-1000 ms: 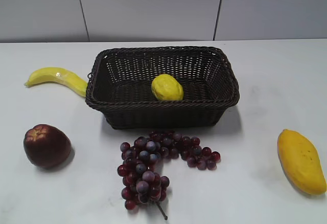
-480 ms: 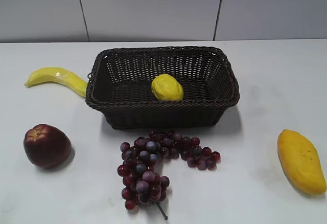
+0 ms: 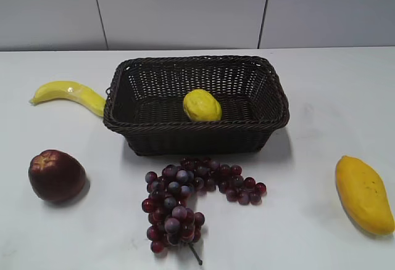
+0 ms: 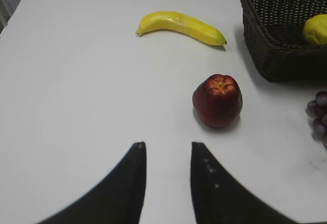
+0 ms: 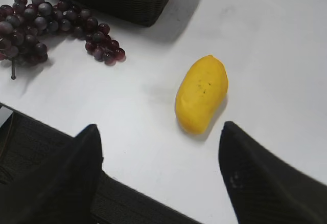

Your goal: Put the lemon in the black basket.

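The left gripper [image 4: 166, 150] hung above the bare white table [image 3: 321, 97], well to the left of the black basket [image 3: 196, 135]. Its two dark fingers stood a small gap apart and nothing was between them. The right gripper [image 5: 161, 142] was spread much wider and was also empty; it hovered near the table edge, to the right and in front of the basket, and touched nothing. Neither gripper appeared in the exterior view.

I counted one of each thing on the table. There was one red apple [image 4: 217, 100] in front of the left gripper, to the left front of the basket. One banana [image 4: 181, 25] lay beyond the apple, with one end almost reaching the left wall of the basket. One mango [image 5: 201, 93] lay just beyond the right gripper, well apart from the right side of the basket. One bunch of dark red grapes [image 3: 191, 199] lay just in front of the basket's front wall.

The one lemon [image 3: 202, 105] lay inside the basket, near the middle of the floor, close to the front wall. Its long axis seemed to run about left to right, along the long side of the basket, but where its tip pointed I could not tell surely.
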